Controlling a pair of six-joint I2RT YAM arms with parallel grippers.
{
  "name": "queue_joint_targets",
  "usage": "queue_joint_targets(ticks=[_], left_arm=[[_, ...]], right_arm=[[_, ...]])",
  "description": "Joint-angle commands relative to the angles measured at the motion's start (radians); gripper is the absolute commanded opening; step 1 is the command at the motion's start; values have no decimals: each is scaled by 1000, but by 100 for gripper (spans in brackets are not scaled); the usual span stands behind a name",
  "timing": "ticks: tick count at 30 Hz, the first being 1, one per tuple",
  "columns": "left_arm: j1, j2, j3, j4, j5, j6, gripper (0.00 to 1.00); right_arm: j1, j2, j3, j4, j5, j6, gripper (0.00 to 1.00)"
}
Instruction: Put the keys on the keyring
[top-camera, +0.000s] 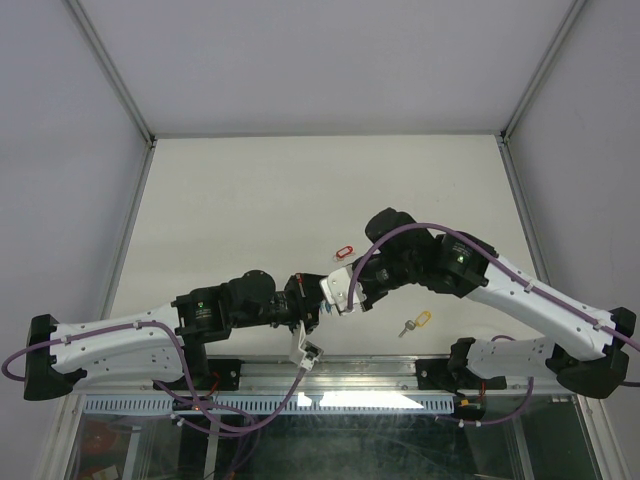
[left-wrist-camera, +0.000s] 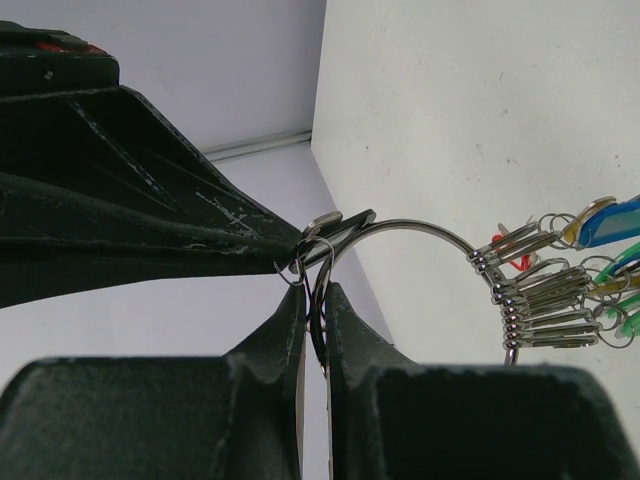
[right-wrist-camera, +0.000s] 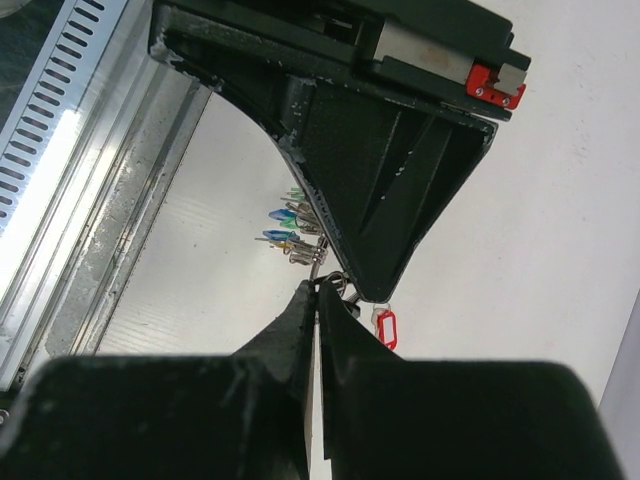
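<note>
Your left gripper (left-wrist-camera: 318, 298) clamps the thin silver wire keyring (left-wrist-camera: 420, 226) at lower centre; your right gripper (left-wrist-camera: 305, 240), clenched, meets it just above.

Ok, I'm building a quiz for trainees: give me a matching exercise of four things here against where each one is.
A thin silver wire keyring
B blue-headed silver key
C yellow-headed silver key
D red plastic tag

1 on the table near the right arm's base
2 pinched in the left gripper
3 on the table, farther back
4 hanging on the keyring

Pairs: A-2, B-4, C-1, D-3
</note>
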Motion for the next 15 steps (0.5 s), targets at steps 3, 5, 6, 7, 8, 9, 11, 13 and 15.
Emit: queue_joint_targets(ticks=[3,5,6,7,8,9,11,13,15], left_arm=[[-1,-18,65,88,-25,14,0],[-1,-18,67,89,-25,8,0],[-1,-19,66,89,-25,6,0],[-1,-18,66,89,-25,4,0],[-1,-18,66,88,-26,0,0],[-1,-19,69,88,-27,-1,0],[0,-19,69,89,-30,-5,0],[-1,-18,68,88,-32,-6,0],[0,-20,65,89,-36,-7,0]], right_arm=[[18,-5,24,-80,-32,48,0],[17,-5,22,-84,-35,54,0],[19,-5,21,-86,-35,55,0],[18,-5,19,-87,-36,57,0],[18,-6,19,-91,-36,58,0],[17,-5,16,-93,-38,60,0],[18,-7,15,-95,-41,64,0],[19,-7,15,-101,-43,67,0],[19,-11,15,-101,-41,71,0]])
